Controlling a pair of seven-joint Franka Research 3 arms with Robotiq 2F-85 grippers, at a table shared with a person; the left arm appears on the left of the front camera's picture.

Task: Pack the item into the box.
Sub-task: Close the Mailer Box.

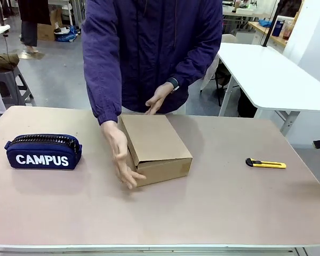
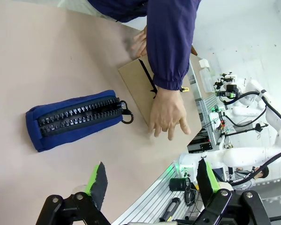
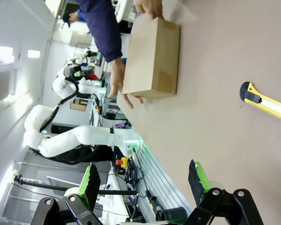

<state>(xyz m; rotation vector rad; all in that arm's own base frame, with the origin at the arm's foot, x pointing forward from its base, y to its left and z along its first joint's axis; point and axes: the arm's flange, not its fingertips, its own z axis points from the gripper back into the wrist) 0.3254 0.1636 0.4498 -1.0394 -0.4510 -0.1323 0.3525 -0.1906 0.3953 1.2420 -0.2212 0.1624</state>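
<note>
Brown, matte cardboard forms the box [image 1: 157, 146], a shallow rectangular carton with crisp edges and a plain, unprinted lid lying not quite shut over it, slightly raised at the front edge. It sits near the middle of the bench [image 1: 213, 208], a smooth, pale pinkish-tan surface with a light edge. A person in a dark purple jacket stands at the far side: one hand [image 1: 122, 154] lies flat against the box's side nearest the pencil case, fingers spread down to the bench, while the other hand [image 1: 159, 98] touches the far edge of the lid. The stapler cannot be seen in any view; with the lid nearly closed, whether it lies inside cannot be told.

Well apart from the box, toward the robot's left, rests a navy fabric pencil case [image 1: 43, 151], soft and rounded, with white "CAMPUS" lettering and a chunky black zipper running along its top. On the other side of the box lies a slim utility knife [image 1: 265, 164], hard yellow plastic with a black end.

In the left wrist view, the left end effector [image 2: 150, 180] hangs above the bench edge with its black, green-padded fingers spread wide and nothing between them. In the right wrist view, the right end effector [image 3: 143, 180] is likewise spread wide and empty, the knife off to one side.
</note>
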